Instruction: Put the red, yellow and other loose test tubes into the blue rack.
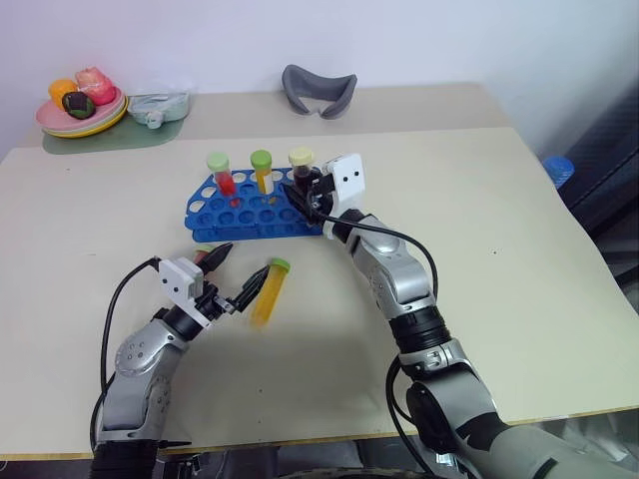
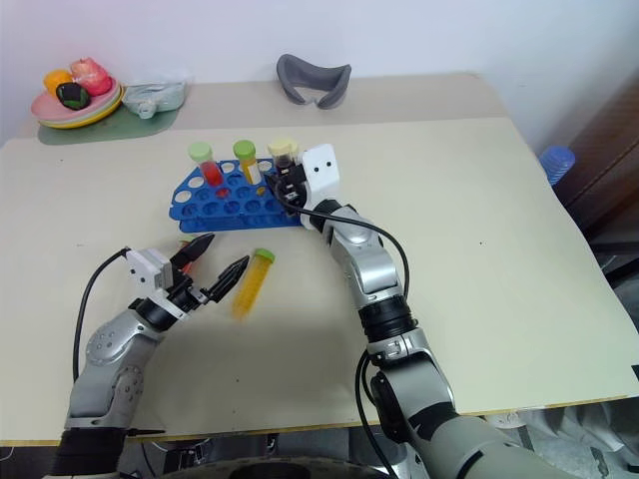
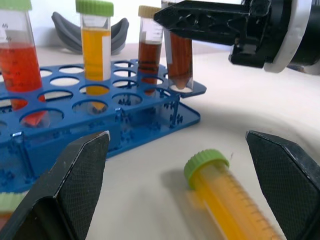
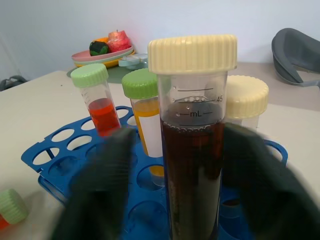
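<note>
The blue rack [image 1: 250,212] stands mid-table with a red tube [image 1: 220,170], a yellow tube [image 1: 262,168] and a brown tube [image 3: 149,47] upright in it. My right gripper [image 1: 312,195] is around another dark brown tube [image 4: 192,150] with a pale yellow cap, whose tip sits in a corner hole of the rack [image 3: 180,65]. A yellow-orange tube [image 1: 270,294] with a green cap lies loose on the table. My left gripper [image 1: 237,271] is open just short of it. A red tube [image 4: 9,207] lies by the rack's front, mostly hidden.
A plate of toy food [image 1: 82,108] and a pale lidded container [image 1: 158,106] sit on a green mat at the back left. A grey curved object [image 1: 319,90] lies at the back centre. A blue object [image 1: 557,168] shows beyond the table's right edge.
</note>
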Robot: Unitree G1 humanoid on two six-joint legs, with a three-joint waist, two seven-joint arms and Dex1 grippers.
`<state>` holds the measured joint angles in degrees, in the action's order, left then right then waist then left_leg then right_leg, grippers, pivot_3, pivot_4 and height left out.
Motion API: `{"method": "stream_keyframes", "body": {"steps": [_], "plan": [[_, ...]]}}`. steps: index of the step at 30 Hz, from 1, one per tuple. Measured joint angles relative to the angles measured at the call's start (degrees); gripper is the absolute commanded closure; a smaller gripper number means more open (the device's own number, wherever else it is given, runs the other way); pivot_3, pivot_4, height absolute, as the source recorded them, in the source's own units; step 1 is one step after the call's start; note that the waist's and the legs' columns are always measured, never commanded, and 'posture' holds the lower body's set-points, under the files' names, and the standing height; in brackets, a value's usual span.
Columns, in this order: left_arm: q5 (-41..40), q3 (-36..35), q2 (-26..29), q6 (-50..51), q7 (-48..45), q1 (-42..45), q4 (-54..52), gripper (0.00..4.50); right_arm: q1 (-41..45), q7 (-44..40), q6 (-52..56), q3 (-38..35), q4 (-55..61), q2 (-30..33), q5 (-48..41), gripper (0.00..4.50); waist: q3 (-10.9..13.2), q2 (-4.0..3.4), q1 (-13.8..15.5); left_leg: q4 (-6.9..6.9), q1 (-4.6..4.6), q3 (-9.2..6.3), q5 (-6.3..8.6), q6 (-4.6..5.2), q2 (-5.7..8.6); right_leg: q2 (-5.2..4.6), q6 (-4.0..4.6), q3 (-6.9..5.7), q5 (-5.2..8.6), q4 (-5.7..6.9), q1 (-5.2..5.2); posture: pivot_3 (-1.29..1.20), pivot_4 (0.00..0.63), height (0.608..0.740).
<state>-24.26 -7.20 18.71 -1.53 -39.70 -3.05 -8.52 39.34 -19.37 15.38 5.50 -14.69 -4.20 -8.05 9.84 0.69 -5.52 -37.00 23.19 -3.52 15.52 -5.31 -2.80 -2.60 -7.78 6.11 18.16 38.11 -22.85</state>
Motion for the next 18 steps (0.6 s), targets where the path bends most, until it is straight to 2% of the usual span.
{"method": "stream_keyframes", "body": {"steps": [16,18], "plan": [[-0.1,-0.6,0.3,-2.4,-2.0,-0.6,3.1,0.00,-1.4,0.7,1.2,0.1,2.7,0.2,-0.1,2.08,0.0,0.00,0.0,0.01,0.01,0.00,0.00,0.00,0.00,0.00,0.00,0.00,0.00,-0.01,0.00,0.00,0.150,0.740],[-0.1,-0.6,0.3,-2.4,-1.7,-0.6,2.7,0.00,-1.5,0.8,1.2,0.0,2.7,0.2,-0.1,2.64,0.0,0.00,0.0,0.01,0.01,0.00,0.00,0.00,0.00,0.00,0.00,0.00,0.00,-0.01,0.00,0.00,0.150,0.740]]}}
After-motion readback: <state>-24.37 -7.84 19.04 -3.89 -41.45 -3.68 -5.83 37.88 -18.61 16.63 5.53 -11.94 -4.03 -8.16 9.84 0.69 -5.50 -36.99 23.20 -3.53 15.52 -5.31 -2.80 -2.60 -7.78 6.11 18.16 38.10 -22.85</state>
